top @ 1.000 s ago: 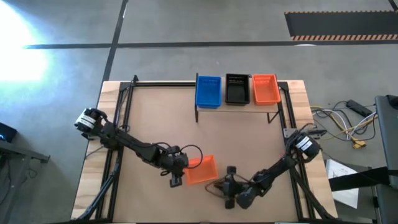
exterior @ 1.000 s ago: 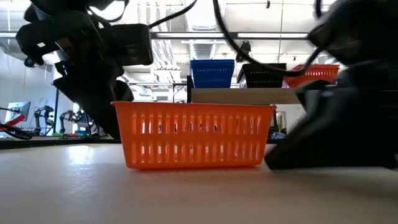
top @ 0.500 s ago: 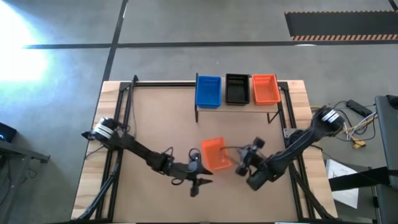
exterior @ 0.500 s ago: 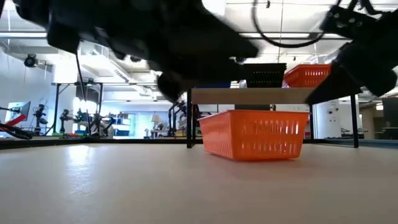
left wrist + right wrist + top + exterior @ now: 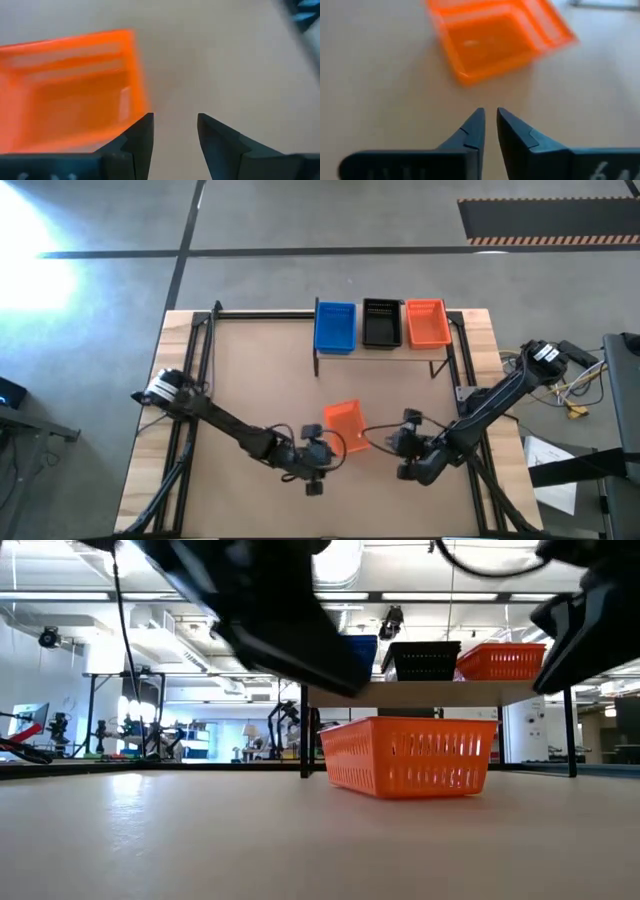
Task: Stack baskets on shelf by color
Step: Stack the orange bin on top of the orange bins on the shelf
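Since half a second earlier, the loose orange perforated plastic basket (image 5: 345,427) had stayed at the same place on the tan tabletop (image 5: 250,370), while the left gripper (image 5: 322,454) had moved closer to its near corner and the right gripper (image 5: 404,432) had drawn a little away from it.

From above, the basket lay between both grippers, in front of the light-wood shelf on black legs (image 5: 436,349), its long axis turned at a slant to the shelf. On the shelf stood a blue basket (image 5: 335,327), a black basket (image 5: 380,322) and an orange basket stack (image 5: 428,322). The left gripper was just beside the basket's near-left corner; the right gripper stood near, on the other side, apart from it.

At table height, the loose basket (image 5: 410,755) rested flat on the table, held by nothing, with the shelf (image 5: 440,693) behind and above it.

Past the left wrist, the fingers (image 5: 141,141) were spread with a clear gap and nothing between them; the basket (image 5: 70,92) lay ahead and to one side, its corner near one fingertip.

Past the right wrist, the fingers (image 5: 471,132) were nearly pressed together, leaving only a thin slit, and empty; the basket (image 5: 495,35) lay straight ahead, well apart.

I judged the left arm to be the nearer one for a grasp on the rim.
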Controlling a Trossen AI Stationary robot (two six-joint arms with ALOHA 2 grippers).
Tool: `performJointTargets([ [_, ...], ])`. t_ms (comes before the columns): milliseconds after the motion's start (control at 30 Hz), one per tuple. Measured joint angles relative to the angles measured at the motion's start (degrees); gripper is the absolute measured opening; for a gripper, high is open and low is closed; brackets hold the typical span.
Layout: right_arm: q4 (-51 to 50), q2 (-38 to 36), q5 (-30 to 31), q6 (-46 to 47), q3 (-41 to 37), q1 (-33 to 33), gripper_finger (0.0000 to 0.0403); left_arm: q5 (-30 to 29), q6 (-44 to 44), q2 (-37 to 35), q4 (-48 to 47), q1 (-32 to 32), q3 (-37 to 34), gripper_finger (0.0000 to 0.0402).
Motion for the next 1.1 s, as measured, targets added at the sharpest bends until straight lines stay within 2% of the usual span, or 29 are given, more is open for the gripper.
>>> performJointTargets([
  [133, 10.7, -0.3, -4.7, -10.3, 0.0, -1.0, 0.0078, -11.7, -4.4, -4.5, -8.5, -1.3, -3.4, 0.0136],
  [267, 20.3, 0.5, -8.0, -20.4, 0.0, -3.9, 0.0128, -19.2, -13.4, -5.7, -6.8, -0.8, -10.0, 0.0136],
  [400, 21.2, 4.1, -14.6, -27.7, 2.2, -9.2, 0.0165, -20.1, -20.2, -4.4, 2.8, 0.6, -16.3, 0.0136],
  [533, 20.1, 9.2, -18.0, -33.0, 6.3, -13.0, 0.0176, -20.0, -21.7, -2.0, 16.7, 1.2, -20.3, 0.0136],
  [600, 16.1, 11.4, -18.1, -34.6, 9.3, -13.8, 0.0171, -20.0, -21.6, -0.9, 21.5, 1.3, -20.8, 0.0136],
  [767, 3.8, 17.4, -20.5, -35.5, 17.0, -14.5, 0.0125, -20.0, -21.1, -0.6, 23.1, 1.3, -21.1, 0.0136],
  [967, -0.8, 25.3, -20.4, -36.2, 22.8, -14.7, 0.0064, -19.9, -18.4, -0.6, 24.1, 1.3, -20.7, 0.0136],
  [1100, -3.3, 27.2, -19.0, -36.5, 25.3, -14.6, 0.0019, -19.9, -18.4, -0.6, 24.0, 1.3, -20.7, 0.0136],
])
